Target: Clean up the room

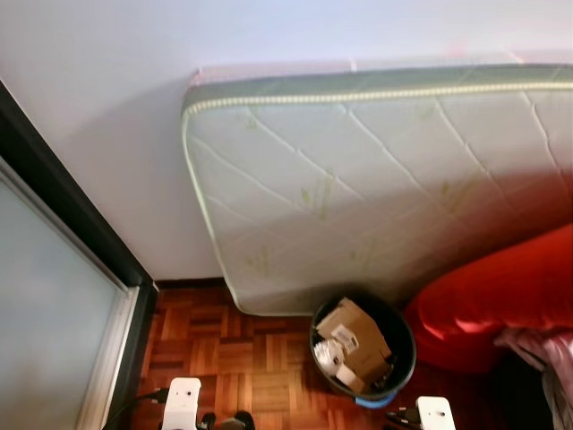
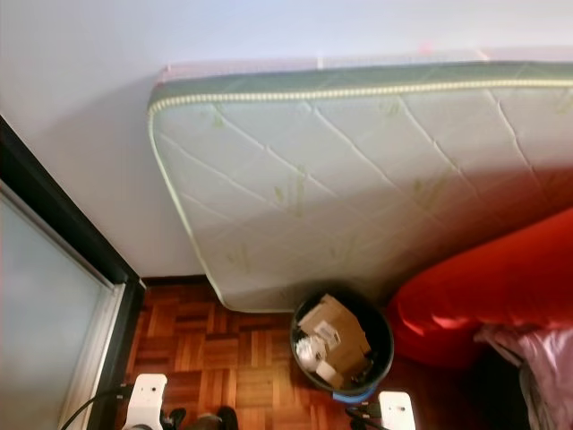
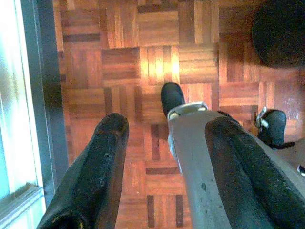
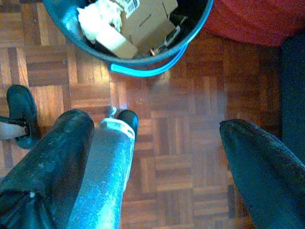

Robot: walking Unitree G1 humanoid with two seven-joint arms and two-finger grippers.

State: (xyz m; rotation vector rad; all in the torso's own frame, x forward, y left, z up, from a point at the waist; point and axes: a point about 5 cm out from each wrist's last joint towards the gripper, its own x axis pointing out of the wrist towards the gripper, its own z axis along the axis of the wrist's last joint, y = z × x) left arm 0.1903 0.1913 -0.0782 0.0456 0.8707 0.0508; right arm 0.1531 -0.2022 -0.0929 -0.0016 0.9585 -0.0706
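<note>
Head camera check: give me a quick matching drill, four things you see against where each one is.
Things:
1. mattress
2. bin
3. red cushion
4. sliding door

Places:
A. on the robot's left, dark-framed
B. leaning against the wall
C. on the parquet floor, holding cardboard and paper
D. on the robot's right, beside the bin

Pairs: 1-B, 2-C, 3-D, 4-A

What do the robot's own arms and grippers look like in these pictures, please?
Each gripper has two long black fingers, matte and slightly scuffed: the left gripper and the right gripper. In the head views, white blocky wrist parts sit low in the picture, with thin black cables beside them.
</note>
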